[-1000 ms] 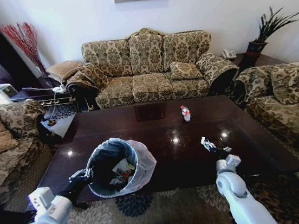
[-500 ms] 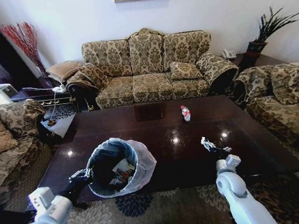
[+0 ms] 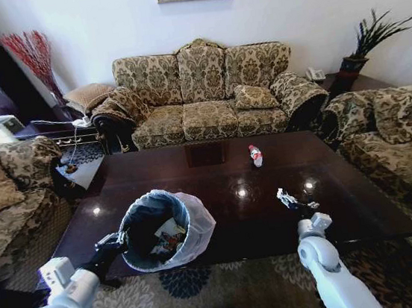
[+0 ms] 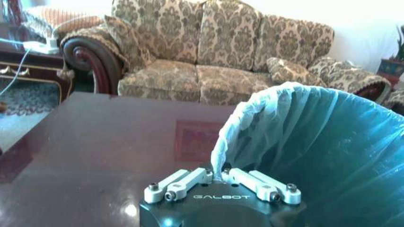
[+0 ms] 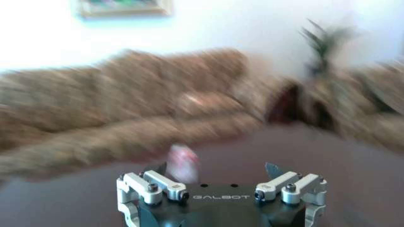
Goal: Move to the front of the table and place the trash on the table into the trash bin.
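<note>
Leftmost in the head view, the left gripper (image 3: 114, 244) is closed on the rim of the round black trash bin (image 3: 146, 245), pinching the fold of its translucent white plastic liner; the left wrist view shows the linkages (image 4: 221, 182) drawn together on that bag edge. Holding the bin at the near edge of the long, glossy dark-brown wooden table (image 3: 194, 182) presumably keeps its mouth tilted up and within reach of the other arm. Colourful wrappers (image 3: 170, 241) lie inside the bin. Farther right, near the table's far side, a small clear plastic bottle with a red label and cap (image 3: 255, 155) lies on its side, well apart from both arms, and appears to be the trash left on the tabletop. Right of centre, the right gripper (image 3: 295, 203) hovers over the table near its front edge, fingers spread wide as seen in the right wrist view (image 5: 218, 172), holding nothing, with the bottle (image 5: 183, 163) ahead of it. Judged from this layout, the open jaws suit a reach forward toward the bottle.
</note>
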You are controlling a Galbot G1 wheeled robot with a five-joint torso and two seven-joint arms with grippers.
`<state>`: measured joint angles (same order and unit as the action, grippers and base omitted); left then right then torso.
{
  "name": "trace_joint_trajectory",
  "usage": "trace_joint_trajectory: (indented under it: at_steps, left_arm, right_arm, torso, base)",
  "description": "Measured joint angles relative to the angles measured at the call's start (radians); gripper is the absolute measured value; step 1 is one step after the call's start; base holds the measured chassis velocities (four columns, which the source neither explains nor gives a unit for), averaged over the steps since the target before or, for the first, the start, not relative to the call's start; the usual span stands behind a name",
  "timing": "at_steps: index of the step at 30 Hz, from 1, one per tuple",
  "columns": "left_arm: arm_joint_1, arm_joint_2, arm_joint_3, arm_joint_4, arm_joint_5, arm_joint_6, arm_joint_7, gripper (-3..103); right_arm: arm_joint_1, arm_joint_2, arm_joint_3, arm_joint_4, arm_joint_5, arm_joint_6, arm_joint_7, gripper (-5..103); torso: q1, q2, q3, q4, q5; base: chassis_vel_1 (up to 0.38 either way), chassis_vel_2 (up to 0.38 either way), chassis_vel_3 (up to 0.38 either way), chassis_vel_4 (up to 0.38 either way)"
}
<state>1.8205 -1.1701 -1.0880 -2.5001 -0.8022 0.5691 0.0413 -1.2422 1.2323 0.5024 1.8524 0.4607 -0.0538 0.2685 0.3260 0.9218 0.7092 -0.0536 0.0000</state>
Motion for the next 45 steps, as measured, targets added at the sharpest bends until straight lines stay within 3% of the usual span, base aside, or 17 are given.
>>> trace_joint_trajectory:
  at_steps: [4, 7, 14, 19, 25, 28, 37, 45]
  left_arm:
    - [-0.004, 0.001, -0.001, 0.000, -0.008, -0.002, -0.009, 0]
    - [-0.003, 0.003, -0.002, 0.000, -0.009, -0.002, -0.009, 0]
    - [-0.004, 0.004, -0.006, 0.000, -0.010, -0.002, -0.010, 0]
    - [-0.011, 0.009, 0.005, 0.000, -0.010, -0.002, -0.011, 0]
    - [-0.011, 0.021, 0.008, 0.000, -0.011, -0.002, -0.013, 0]
    - [-0.001, 0.025, -0.010, 0.000, -0.019, -0.002, -0.014, 0]
    - [0.006, 0.022, -0.015, 0.000, -0.023, -0.002, -0.014, 0]
    - [0.008, 0.016, -0.012, 0.000, -0.023, -0.003, -0.017, 0]
  right_arm:
    - [0.065, -0.067, -0.044, 0.133, -0.082, -0.061, -0.173, 100]
    - [0.074, -0.078, -0.052, 0.158, -0.091, -0.081, -0.210, 100]
    - [0.021, -0.076, 0.041, 0.070, -0.062, -0.117, -0.185, 100]
    - [-0.002, -0.105, 0.096, -0.085, -0.026, -0.075, -0.194, 100]
    - [0.088, -0.090, 0.076, -0.259, -0.032, -0.056, -0.203, 100]
    - [0.162, -0.050, 0.047, -0.376, -0.032, -0.061, -0.183, 100]
    - [0.194, -0.025, 0.019, -0.442, 0.017, -0.092, -0.182, 101]
    - [0.192, -0.030, 0.016, -0.450, 0.023, -0.094, -0.198, 76]
  torso:
    - [0.000, 0.000, 0.000, 0.0004, -0.0003]
    - [0.000, 0.000, 0.000, 0.0005, -0.0005]
    - [0.000, 0.000, 0.000, -0.0001, 0.0003]
    - [0.000, 0.000, 0.000, -0.0004, -0.0001]
    - [0.000, 0.000, 0.000, 0.0003, 0.0001]
    - [0.000, 0.000, 0.000, 0.0004, 0.0001]
    - [0.000, 0.000, 0.000, -0.0002, 0.0001]
    - [0.000, 0.000, 0.000, 0.0000, -0.0001]
  base:
    - [0.000, 0.000, 0.000, 0.000]
    - [0.000, 0.000, 0.000, 0.000]
    - [0.000, 0.000, 0.000, 0.000]
    - [0.000, 0.000, 0.000, 0.000]
    - [0.000, 0.000, 0.000, 0.000]
    - [0.000, 0.000, 0.000, 0.000]
    - [0.000, 0.000, 0.000, 0.000]
    - [0.000, 0.000, 0.000, 0.000]
